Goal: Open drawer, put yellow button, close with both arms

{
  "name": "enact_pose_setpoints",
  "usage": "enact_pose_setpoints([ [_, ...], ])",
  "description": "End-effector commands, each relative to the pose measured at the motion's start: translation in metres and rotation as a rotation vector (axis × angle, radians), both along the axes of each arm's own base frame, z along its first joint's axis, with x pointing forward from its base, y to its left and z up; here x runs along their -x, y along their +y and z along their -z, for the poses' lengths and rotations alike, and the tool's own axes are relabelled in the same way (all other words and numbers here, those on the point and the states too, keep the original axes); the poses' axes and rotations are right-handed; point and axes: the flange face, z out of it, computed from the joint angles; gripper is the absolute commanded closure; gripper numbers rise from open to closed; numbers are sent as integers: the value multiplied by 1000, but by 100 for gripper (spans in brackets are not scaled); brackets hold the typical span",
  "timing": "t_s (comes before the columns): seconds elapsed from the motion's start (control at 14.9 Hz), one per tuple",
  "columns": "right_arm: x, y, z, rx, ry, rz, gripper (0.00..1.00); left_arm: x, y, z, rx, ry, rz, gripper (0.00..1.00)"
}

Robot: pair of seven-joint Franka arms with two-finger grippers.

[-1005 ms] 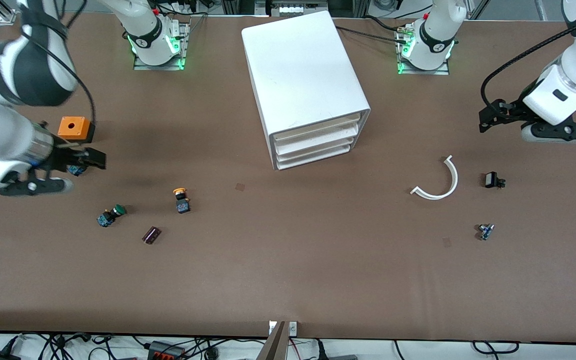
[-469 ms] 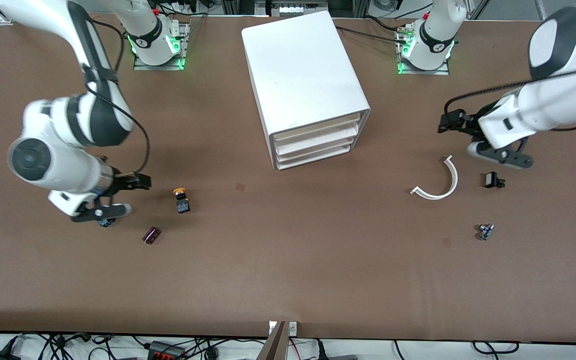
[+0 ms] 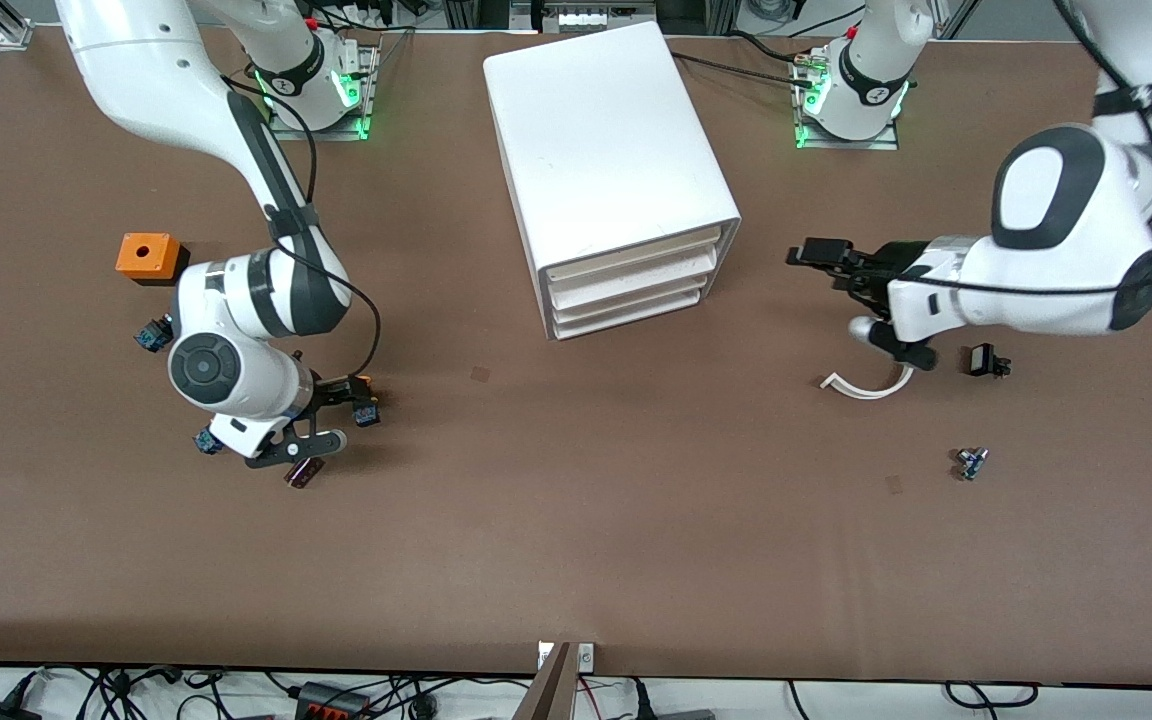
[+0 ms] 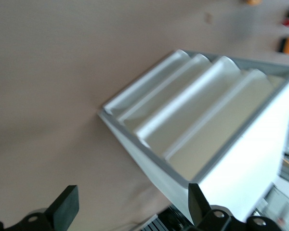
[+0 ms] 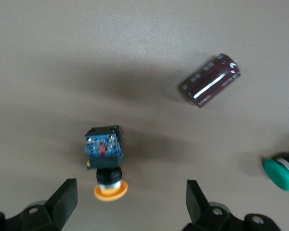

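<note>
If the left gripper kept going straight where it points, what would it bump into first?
Probably the fronts of the white drawers: the open left gripper faces them with only bare table between, though its exact height is unclear.

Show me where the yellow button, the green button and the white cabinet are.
yellow button [image 5: 109, 190]: right wrist view, on its yellow cap.
green button [image 5: 280, 173]: right wrist view, on its green cap.
cabinet [image 3: 601, 130]: front view, on its flat top.

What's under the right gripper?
The yellow button lies on the table below the open right gripper, with a dark cylinder and a green button nearby.
</note>
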Motion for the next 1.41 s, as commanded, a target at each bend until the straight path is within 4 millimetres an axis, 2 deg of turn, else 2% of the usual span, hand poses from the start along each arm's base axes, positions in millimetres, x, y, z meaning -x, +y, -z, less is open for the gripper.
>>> enact_pose_setpoints([
  [0.0, 0, 12, 12, -9, -6, -7, 0, -6, -19, 37, 137, 65, 51, 0],
  [0.13, 3, 19, 21, -23, 8, -9, 0, -1, -39, 61, 260, 56, 124, 0],
  [0.27, 4, 20, 31, -26, 12, -7, 0, -1, -52, 90, 414, 62, 122, 0],
  [0.47, 5, 24, 50, -29, 15, -2, 0, 6, -70, 107, 547, 92, 69, 0],
  [0.6, 3, 25, 51, -26, 12, 19, 0, 9, -75, 117, 603, 51, 113, 13],
  [0.67, 5, 30, 52, -31, 14, 12, 0, 9, -76, 118, 616, 35, 127, 23],
  [0.8, 7, 34, 58, -35, 20, 7, 0, 11, -76, 122, 652, 0, 159, 30],
  [1.07, 7, 33, 62, -32, 25, 6, 28, 29, -74, 148, 773, -2, 181, 41],
  [1.27, 7, 33, 61, -32, 25, 6, 54, 43, -81, 162, 825, 6, 160, 50],
  [1.34, 7, 33, 61, -33, 25, 3, 67, 45, -81, 162, 826, 9, 160, 53],
])
